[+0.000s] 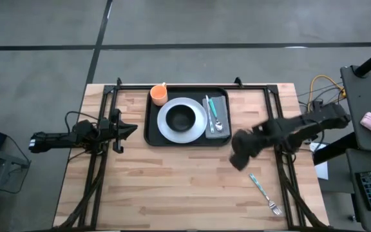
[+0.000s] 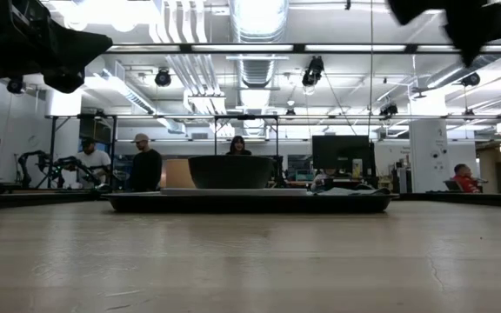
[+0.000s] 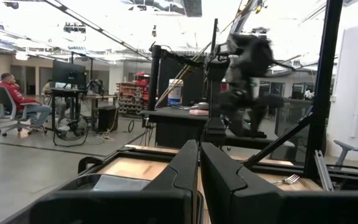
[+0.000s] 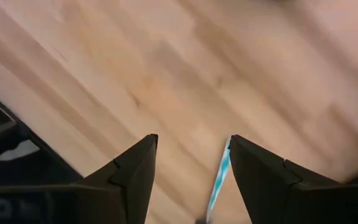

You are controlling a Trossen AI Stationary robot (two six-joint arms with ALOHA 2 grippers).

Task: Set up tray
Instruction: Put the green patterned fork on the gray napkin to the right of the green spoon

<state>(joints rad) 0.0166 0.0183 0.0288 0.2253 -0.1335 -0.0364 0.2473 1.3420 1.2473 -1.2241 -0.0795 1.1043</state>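
The black tray (image 1: pixel 151 132) lies at the table's far middle. It carries a white plate (image 1: pixel 198 122) with a black bowl (image 1: pixel 182 118), an orange cup (image 1: pixel 158 95) and a grey napkin (image 1: pixel 221 106) with a spoon and a knife. A fork with a teal handle (image 1: pixel 265 193) lies flat on the table near the right front. My right gripper (image 1: pixel 237 158) hangs open high over the bare wood between tray and fork. In the right wrist view the fork's handle (image 4: pixel 219 180) shows below, between the open fingers (image 4: pixel 193 140). My left gripper (image 1: pixel 131 129) waits shut, left of the tray.
Black frame rails (image 1: pixel 102 129) run along the table's left, right and far sides. Bare wood (image 1: pixel 172 187) spans the near half of the table. In the low view the tray (image 2: pixel 250 202) stands across the middle, and people sit and stand in the room behind.
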